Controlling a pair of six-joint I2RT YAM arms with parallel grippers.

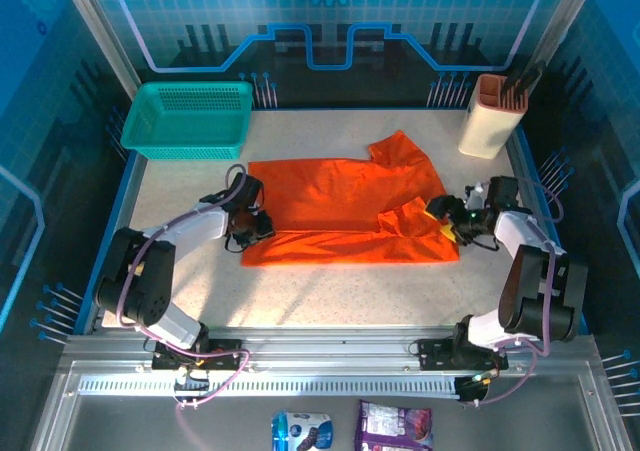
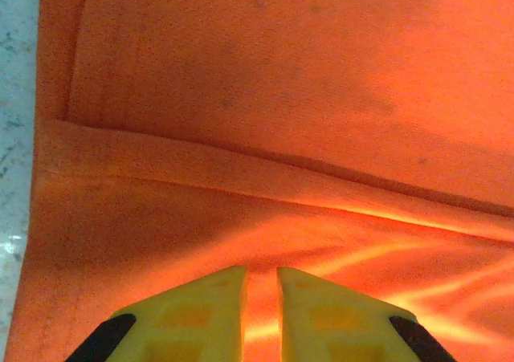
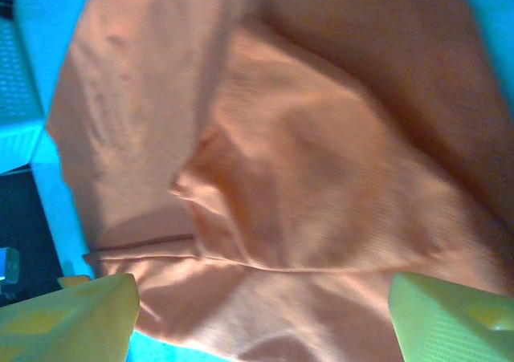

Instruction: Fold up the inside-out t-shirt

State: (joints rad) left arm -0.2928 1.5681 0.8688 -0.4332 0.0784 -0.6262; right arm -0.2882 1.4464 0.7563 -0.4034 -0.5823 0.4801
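The inside-out t-shirt (image 1: 345, 206) lies below the narrow left gripper (image 2: 261, 275); right gripper (image 3: 261, 286) spread wide, cloth just ahead.

No lettering can be read (print on the blue packet (image 1: 301, 431) and purple packet (image 1: 396, 426) blurs).

One t-shirt (image 1: 340, 206), one teal basket (image 1: 185, 149), one beige holder (image 1: 485, 123), two packets (image 1: 302, 432) (image 1: 396, 426), two pincers (image 1: 262, 227) (image 1: 446, 217)

t-shirt (image 1: 340, 211): mid-table (image 1: 330, 291) | basket (image 1: 190, 119): behind, left | holder (image 1: 490, 116): behind, right
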